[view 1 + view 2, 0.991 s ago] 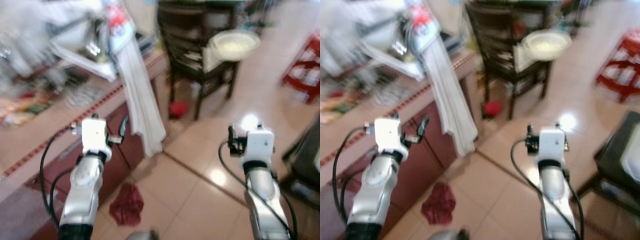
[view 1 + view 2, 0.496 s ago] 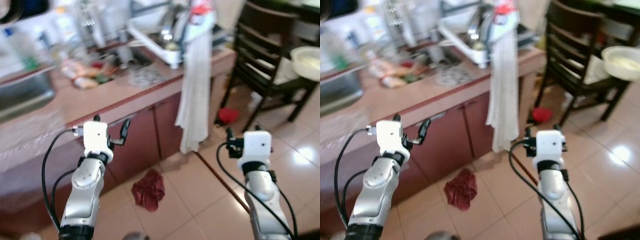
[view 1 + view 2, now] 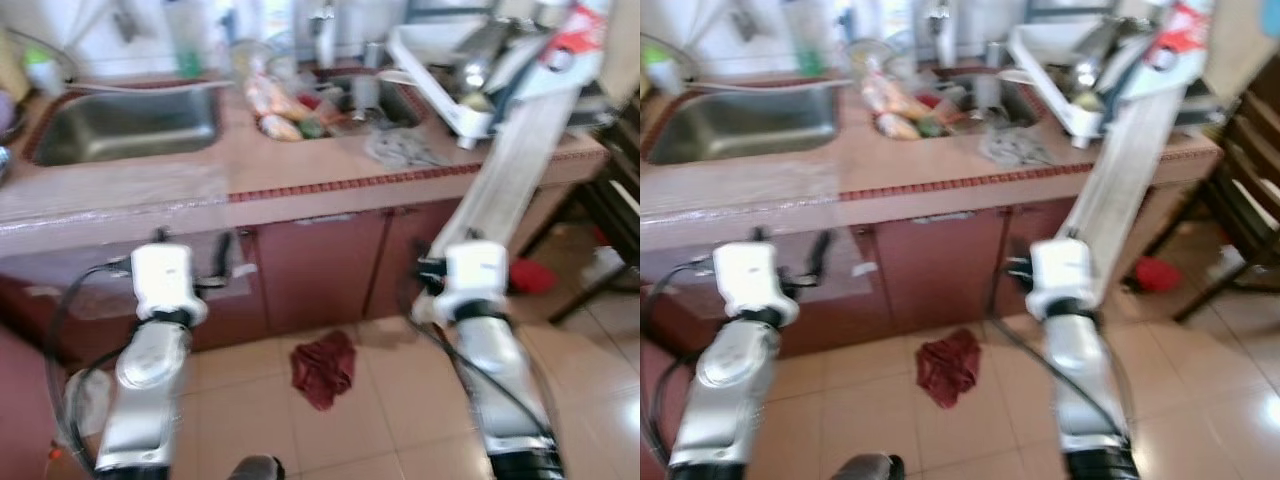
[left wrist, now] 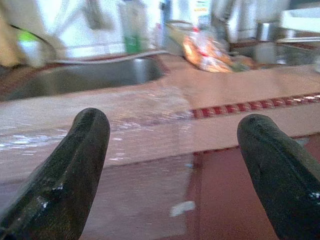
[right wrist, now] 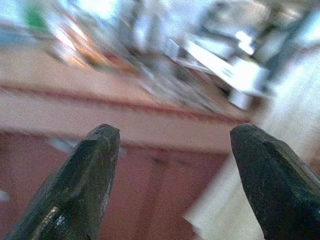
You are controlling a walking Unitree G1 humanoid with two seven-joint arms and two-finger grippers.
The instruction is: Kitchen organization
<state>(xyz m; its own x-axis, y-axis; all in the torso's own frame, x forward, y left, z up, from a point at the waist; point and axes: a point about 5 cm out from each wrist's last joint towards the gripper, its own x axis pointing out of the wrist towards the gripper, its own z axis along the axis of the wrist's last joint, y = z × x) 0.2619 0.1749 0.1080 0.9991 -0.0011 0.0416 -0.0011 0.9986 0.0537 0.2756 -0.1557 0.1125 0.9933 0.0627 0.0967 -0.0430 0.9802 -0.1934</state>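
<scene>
A pinkish kitchen counter [image 3: 330, 170] with dark red cabinet doors [image 3: 320, 260] stands straight ahead. A steel sink [image 3: 130, 125] is set into its left part. Food packets [image 3: 275, 105] and a crumpled clear bag [image 3: 400, 148] lie mid-counter. At the right end sits a white dish rack [image 3: 455, 90], and a long white towel [image 3: 510, 170] hangs down from it. My left gripper [image 4: 172, 125] is open and empty, held in front of the counter's edge below the sink. My right gripper [image 5: 175, 132] is also open and empty, facing the cabinet front near the towel.
A dark red rag [image 3: 325, 365] lies on the tiled floor between my arms. Beyond the counter's right end stands a dark wooden chair [image 3: 615, 210], with a small red object [image 3: 530, 275] on the floor nearby. Bottles [image 3: 185, 35] line the wall behind the sink.
The whole view has swung left, so the camera turned: the counter and sink now face me and the chair has slid to the right edge. Both arms keep the same raised pose.
</scene>
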